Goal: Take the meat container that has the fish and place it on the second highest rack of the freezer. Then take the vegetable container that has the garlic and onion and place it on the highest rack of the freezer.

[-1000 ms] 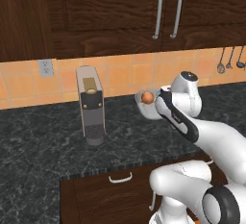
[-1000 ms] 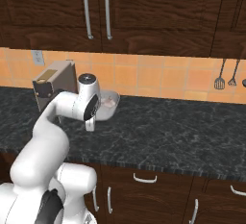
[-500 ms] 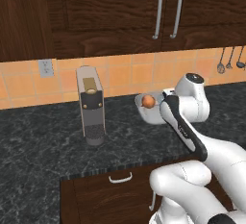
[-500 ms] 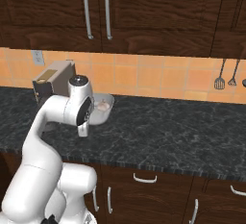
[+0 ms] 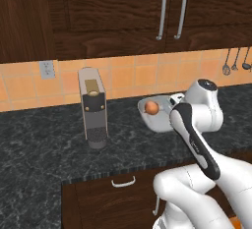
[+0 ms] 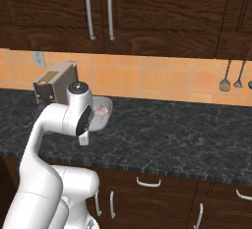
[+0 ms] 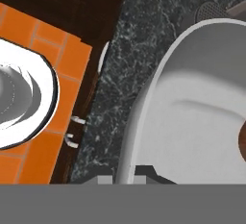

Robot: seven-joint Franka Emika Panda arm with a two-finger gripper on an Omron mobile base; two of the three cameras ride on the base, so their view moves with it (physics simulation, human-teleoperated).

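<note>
Tray: the vegetable container (image 5: 158,116), grey metal, appears lifted off the dark marble surface (image 5: 44,149), its rim between the closed jaws of the gripper (image 7: 126,176). Contents: onion (image 5: 151,107), orange-brown; garlic (image 6: 102,109), pale, partly hidden behind the arm. Adjacent: coffee machine (image 5: 93,107) to the left, upright. Wall: socket (image 5: 47,69), hanging utensils (image 6: 232,75) far right. No readable writing or labels. In the hand view the tray's rim is cut off.
</note>
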